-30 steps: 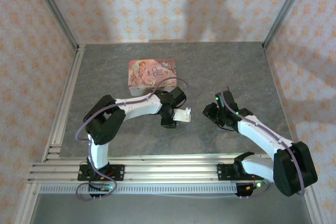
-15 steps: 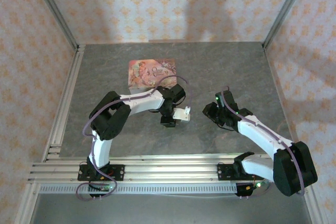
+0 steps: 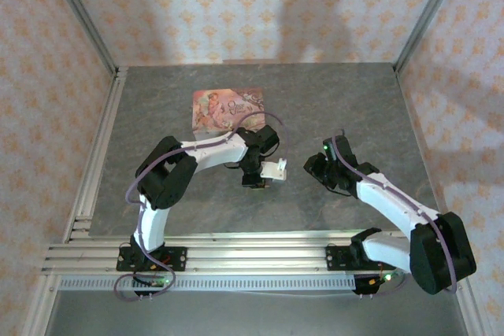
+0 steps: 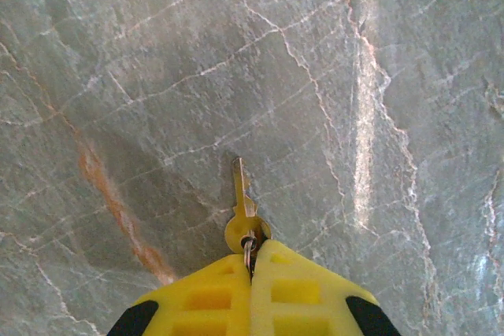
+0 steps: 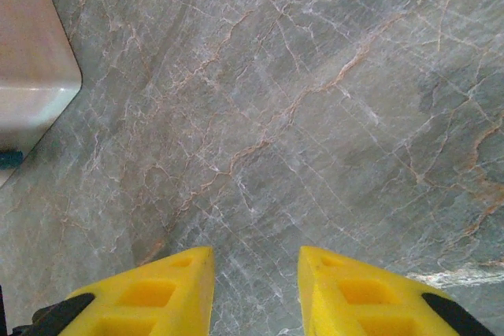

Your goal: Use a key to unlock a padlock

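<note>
left claw (image 4: 252,251): arm bent low, clenched on key (image 4: 240,208) | right claw (image 5: 256,264): low, released

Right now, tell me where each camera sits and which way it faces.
Top external: fixed above and behind the arm bases, looking down on the grey table, pink tin and both arms, with left tool and right tool.
Left wrist: on the left arm, looking down past its shut yellow fingers, which pinch the key by its ring.
Right wrist: on the right arm, looking down between its parted yellow fingers at the table.
Shared: both wrist views face the veined table that the top view overlooks.
</note>
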